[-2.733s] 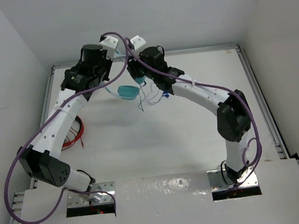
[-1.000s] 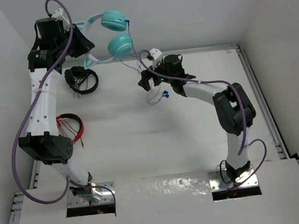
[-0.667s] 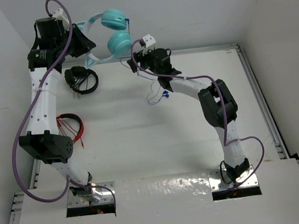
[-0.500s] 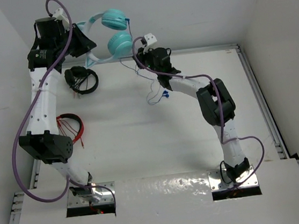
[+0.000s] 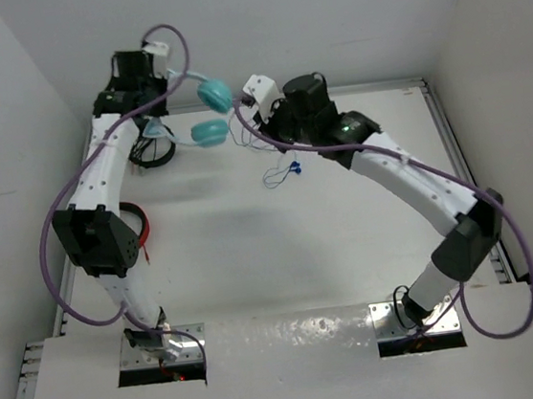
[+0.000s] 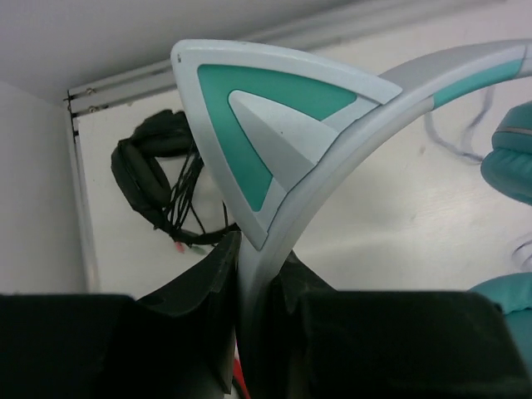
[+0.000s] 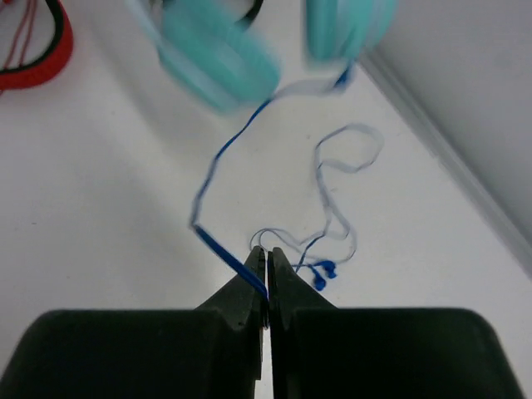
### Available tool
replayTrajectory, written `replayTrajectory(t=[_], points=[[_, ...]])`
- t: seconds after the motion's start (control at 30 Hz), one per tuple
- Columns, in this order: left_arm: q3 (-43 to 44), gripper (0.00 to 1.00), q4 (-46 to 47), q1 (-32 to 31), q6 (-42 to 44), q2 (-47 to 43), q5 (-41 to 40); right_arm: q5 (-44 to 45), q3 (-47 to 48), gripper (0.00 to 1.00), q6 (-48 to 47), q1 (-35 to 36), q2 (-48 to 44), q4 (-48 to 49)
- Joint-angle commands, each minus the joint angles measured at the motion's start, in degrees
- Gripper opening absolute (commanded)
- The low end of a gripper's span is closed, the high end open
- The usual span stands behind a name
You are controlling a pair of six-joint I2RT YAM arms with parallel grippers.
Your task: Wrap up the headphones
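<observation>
The teal headphones (image 5: 210, 110) hang in the air at the back of the table, held by their pale blue cat-ear headband (image 6: 332, 141). My left gripper (image 6: 253, 283) is shut on that headband (image 5: 164, 100), with a teal cup at the right edge of its wrist view (image 6: 511, 158). My right gripper (image 7: 266, 270) is shut on the thin dark blue cable (image 7: 229, 253), which runs up to the blurred teal cups (image 7: 220, 62). A pair of blue earbuds on thin wires lies on the table (image 5: 292, 169).
Black headphones (image 5: 150, 153) lie at the back left, also in the left wrist view (image 6: 158, 179). Red and black headphones with red cables lie at the left edge, and show in the right wrist view (image 7: 33, 50). Metal rails and white walls bound the table.
My left arm has swung right and lowered the headphones closer to the table. My right arm has stretched out and lifted near the cups, now pinching the cable.
</observation>
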Motion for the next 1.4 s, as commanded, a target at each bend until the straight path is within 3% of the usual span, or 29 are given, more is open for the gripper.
replayTrajectory(t=[0.0, 0.2, 0.4, 0.47, 0.6, 0.77, 0.9, 0.97, 1.03, 1.1, 1.2, 1.37], points=[[-5.3, 0.0, 7.9, -6.2, 16.3, -2.6, -4.1, 5.0, 9.7, 0.0, -5.0, 0.4, -3.5, -21.9], [-7.1, 0.0, 4.7, -13.3, 22.5, -2.0, 5.1, 8.7, 27.0, 0.0, -8.5, 0.4, 1.9, -17.7], [-5.7, 0.0, 1.7, -17.9, 20.2, -2.6, 12.6, 12.4, 43.1, 0.0, -8.4, -2.5, 13.7, -15.8], [-4.7, 0.0, 0.4, -19.8, 19.3, -2.6, 14.1, 12.0, 42.6, 0.0, -6.5, -4.8, 14.9, -13.1], [-2.5, 0.0, -3.8, -20.0, 15.1, -3.5, 24.5, 8.7, 38.3, 0.0, 1.8, -11.2, 15.1, -6.6], [1.5, 0.0, -6.1, -19.4, 9.9, -4.5, 39.7, -1.2, 34.5, 0.0, 6.0, -12.6, 15.6, -3.1], [6.8, 0.0, -1.8, -16.2, -1.9, -3.8, 49.9, -6.8, 27.5, 0.0, 11.3, -14.1, 15.3, 0.7], [8.0, 0.0, 1.9, -12.2, -11.5, -3.4, 53.2, -13.6, 18.3, 0.35, 14.4, -14.9, 13.7, 8.6], [12.8, 0.0, 4.5, -9.8, -15.8, -2.4, 48.5, -18.5, 11.8, 0.7, 16.6, -15.0, 10.9, 18.9], [18.6, 0.0, 1.4, -9.5, -15.4, -0.3, 42.1, -25.9, 4.5, 0.78, 19.7, -14.6, 10.6, 26.6], [26.1, 0.0, -0.5, -9.5, -14.5, 0.8, 32.6, -26.1, 1.2, 0.96, 24.0, -12.9, 13.1, 35.5], [27.7, 0.0, -0.8, -9.1, -14.9, 0.4, 28.2, -16.4, 0.6, 0.99, 23.7, -9.3, 18.7, 42.1]])
